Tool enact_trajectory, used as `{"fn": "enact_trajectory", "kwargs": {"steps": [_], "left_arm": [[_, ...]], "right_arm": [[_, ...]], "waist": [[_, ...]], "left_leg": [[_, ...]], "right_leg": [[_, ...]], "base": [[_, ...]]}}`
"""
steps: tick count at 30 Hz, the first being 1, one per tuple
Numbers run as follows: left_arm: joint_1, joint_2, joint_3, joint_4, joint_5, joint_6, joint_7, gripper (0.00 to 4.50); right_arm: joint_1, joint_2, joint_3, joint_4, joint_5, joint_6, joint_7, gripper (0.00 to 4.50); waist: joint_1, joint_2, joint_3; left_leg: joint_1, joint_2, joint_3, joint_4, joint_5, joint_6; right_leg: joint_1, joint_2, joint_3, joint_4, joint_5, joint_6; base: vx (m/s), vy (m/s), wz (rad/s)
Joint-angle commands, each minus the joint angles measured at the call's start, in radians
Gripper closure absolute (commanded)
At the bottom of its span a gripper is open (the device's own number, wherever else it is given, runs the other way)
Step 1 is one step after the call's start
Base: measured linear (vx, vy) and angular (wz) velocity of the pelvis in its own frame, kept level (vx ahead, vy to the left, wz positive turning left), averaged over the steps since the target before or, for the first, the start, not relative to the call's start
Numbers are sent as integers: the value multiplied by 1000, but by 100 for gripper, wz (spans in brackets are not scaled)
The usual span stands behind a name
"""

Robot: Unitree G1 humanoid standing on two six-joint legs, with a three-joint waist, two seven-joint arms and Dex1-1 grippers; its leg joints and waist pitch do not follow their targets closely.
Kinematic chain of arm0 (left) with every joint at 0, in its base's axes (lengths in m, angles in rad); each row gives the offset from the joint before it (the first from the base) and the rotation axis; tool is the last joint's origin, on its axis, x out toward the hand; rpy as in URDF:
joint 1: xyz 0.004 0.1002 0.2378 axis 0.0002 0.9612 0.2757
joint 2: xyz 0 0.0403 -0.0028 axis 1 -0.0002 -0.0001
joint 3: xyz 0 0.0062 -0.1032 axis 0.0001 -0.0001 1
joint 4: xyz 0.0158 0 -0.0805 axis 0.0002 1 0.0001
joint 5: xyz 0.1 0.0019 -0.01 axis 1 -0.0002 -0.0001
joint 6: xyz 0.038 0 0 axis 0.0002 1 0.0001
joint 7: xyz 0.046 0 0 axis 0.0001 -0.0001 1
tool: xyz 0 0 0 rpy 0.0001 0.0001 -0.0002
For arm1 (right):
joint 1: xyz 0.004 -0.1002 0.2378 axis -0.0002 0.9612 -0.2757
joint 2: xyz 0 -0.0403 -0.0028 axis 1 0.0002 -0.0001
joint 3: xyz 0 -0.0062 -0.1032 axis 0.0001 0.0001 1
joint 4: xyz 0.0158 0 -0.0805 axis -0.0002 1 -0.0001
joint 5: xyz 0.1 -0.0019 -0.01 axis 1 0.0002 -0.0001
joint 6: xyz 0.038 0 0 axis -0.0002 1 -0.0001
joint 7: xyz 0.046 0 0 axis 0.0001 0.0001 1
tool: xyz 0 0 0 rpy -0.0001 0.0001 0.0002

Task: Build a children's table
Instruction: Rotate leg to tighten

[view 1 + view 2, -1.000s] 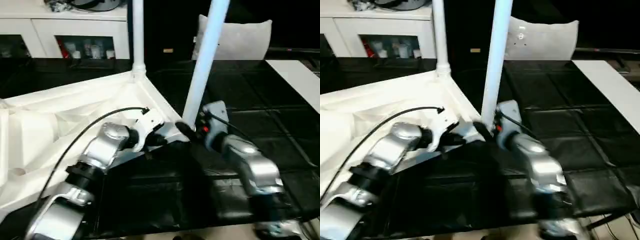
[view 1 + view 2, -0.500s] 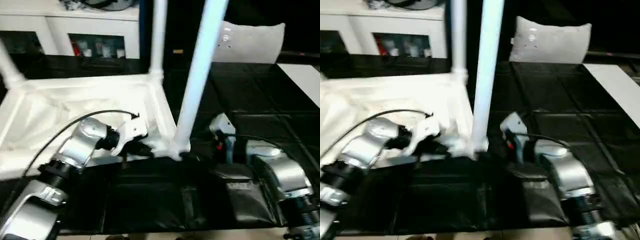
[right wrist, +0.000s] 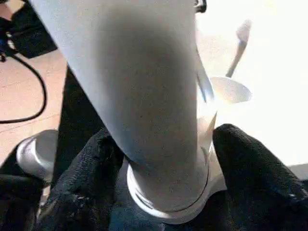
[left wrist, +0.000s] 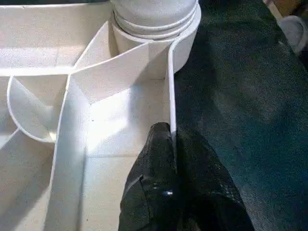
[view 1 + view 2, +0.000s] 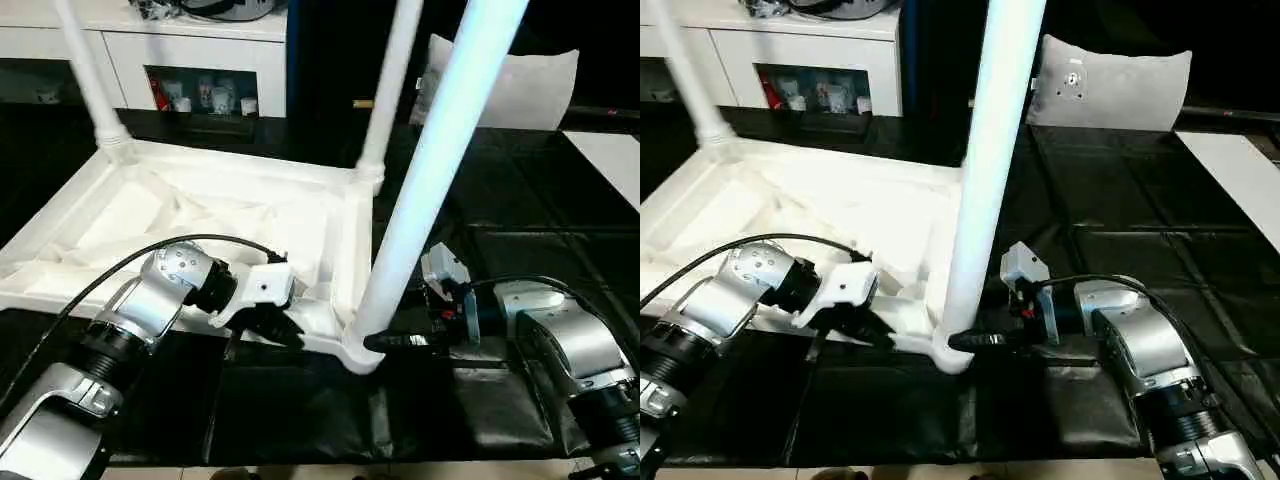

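Tabletop upside down on black mat, three legs seated in corner sockets, pillow in sight beside nearest one. White cabinet behind holds small bottles, labels unreadable to us. Left gripper pinched tight on tabletop rim. Right gripper spread around nearest leg's base, fingers either side.

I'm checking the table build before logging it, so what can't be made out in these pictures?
- Leg tops: cut off by the eye views' upper edge.
- Fourth corner socket of the tabletop: beyond the eye views' left edge.
- Cabinet contents: too small.
- Right gripper: contact with the leg is unclear.
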Motion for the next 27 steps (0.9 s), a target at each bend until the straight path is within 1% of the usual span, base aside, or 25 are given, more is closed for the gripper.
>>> {"fn": "enact_trajectory", "kwargs": {"steps": [1, 3, 4, 6, 8, 10, 11, 12, 15, 16, 18, 20, 21, 22, 23, 24, 25, 26, 27], "left_arm": [[-12, -1, -4, -45, -7, -37, -30, 450], [-13, -1, -3, -42, -5, -42, -28, 450], [-13, -1, -2, -40, -4, -44, -27, 450], [-12, 1, -3, -40, -5, -46, -28, 450], [-12, 2, -3, -40, -7, -46, -26, 450], [-11, 3, -3, -40, -9, -47, -25, 450], [-10, 3, -3, -41, -9, -46, -25, 450], [-9, 2, -3, -41, -9, -46, -24, 450], [-5, -4, 1, -46, -16, -33, -18, 450], [-2, -8, 3, -50, -18, -22, -13, 450], [2, -16, 8, -59, -20, 12, 6, 450], [4, -33, 20, -71, -23, 74, 46, 450], [5, -40, 25, -75, -26, 98, 60, 450], [6, -55, 34, -87, -36, 144, 81, 450], [4, -73, 41, -99, -38, 196, 112, 450], [3, -76, 42, -101, -39, 204, 117, 450], [-1, -98, 49, -112, -40, 259, 152, 450], [-13, -142, 62, -115, -35, 329, 222, 450], [-14, -146, 63, -115, -34, 333, 228, 450]], "right_arm": [[-16, -21, 18, 0, 18, -3, 29, 165], [-15, -26, 20, -1, 18, -4, 36, 189], [-13, -28, 20, -2, 17, -4, 40, 200], [-8, -31, 20, -6, 17, -1, 48, 212], [-4, -32, 21, -11, 18, 2, 53, 233], [-1, -31, 23, -14, 18, 5, 54, 241], [0, -30, 23, -16, 18, 6, 54, 246], [1, -29, 25, -17, 21, 6, 52, 249], [9, -23, 27, -26, 35, 23, 45, 253], [13, -20, 26, -33, 39, 30, 41, 254], [26, -10, 21, -54, 52, 55, 22, 255], [40, 16, 6, -88, 70, 97, -27, 255], [44, 25, 1, -99, 75, 110, -45, 255], [44, 48, -2, -112, 68, 138, -98, 255], [41, 81, -7, -116, 52, 172, -169, 255], [40, 86, -8, -117, 50, 177, -180, 255], [36, 124, -15, -118, 33, 210, -257, 255], [27, 190, -35, -110, 14, 247, -371, 255], [26, 195, -36, -110, 13, 250, -379, 255]], "waist": [[-2, -2, -69], [-2, -1, -69], [-2, -3, -70], [-1, -2, -71], [-1, -2, -71], [0, -2, -71], [0, 0, -71], [0, -3, -72], [1, -1, -72], [2, -3, -73], [3, -1, -74], [2, 0, -73], [1, -2, -72], [-2, 0, -69], [-5, -2, -67], [-8, -3, -65], [-11, -3, -64], [-16, -8, -62], [-24, -8, -61]], "left_leg": [[19, 55, -12, -68, -195, 34], [20, 55, -12, -68, -197, 34], [19, 55, -12, -67, -193, 34], [19, 54, -11, -66, -188, 34], [19, 54, -11, -66, -183, 35], [19, 55, -11, -66, -186, 34], [19, 54, -11, -66, -189, 32], [20, 54, -11, -66, -186, 32], [20, 54, -11, -66, -183, 33], [20, 54, -11, -65, -180, 33], [21, 56, -11, -66, -174, 32], [21, 55, -11, -66, -174, 30], [20, 53, -11, -67, -182, 28], [21, 52, -13, -68, -206, 19], [22, 51, -12, -69, -219, 13], [23, 50, -13, -69, -227, 5], [23, 48, -17, -69, -246, -8], [22, 47, -17, -72, -247, -17], [20, 44, -21, -72, -260, -29]], "right_leg": [[48, -81, 46, -73, -251, -216], [48, -81, 45, -73, -255, -215], [48, -80, 46, -73, -251, -215], [49, -81, 46, -72, -249, -214], [48, -80, 45, -71, -243, -217], [48, -80, 45, -71, -244, -217], [48, -80, 45, -72, -248, -216], [49, -80, 45, -71, -247, -216], [48, -80, 45, -70, -241, -218], [49, -80, 45, -70, -235, -219], [50, -80, 45, -68, -223, -222], [49, -79, 46, -67, -220, -223], [49, -79, 45, -70, -240, -218], [47, -80, 44, -75, -290, -208], [46, -79, 45, -79, -320, -200], [45, -78, 45, -79, -345, -195], [43, -81, 44, -85, -412, -174], [42, -80, 43, -85, -433, -165], [41, -81, 40, -91, -490, -143]], "base": [[0, 0, 0], [0, 0, 0], [0, 0, 0], [0, 0, 0], [0, 0, 0], [0, 0, 0], [0, 0, 0], [0, 0, 0], [0, 0, 0], [0, 0, 0], [0, 0, 0], [0, 0, 0], [0, 0, 0], [0, 0, 0], [0, 0, 0], [0, 0, 0], [0, 0, 0], [0, 0, 0], [0, 0, 0]]}}
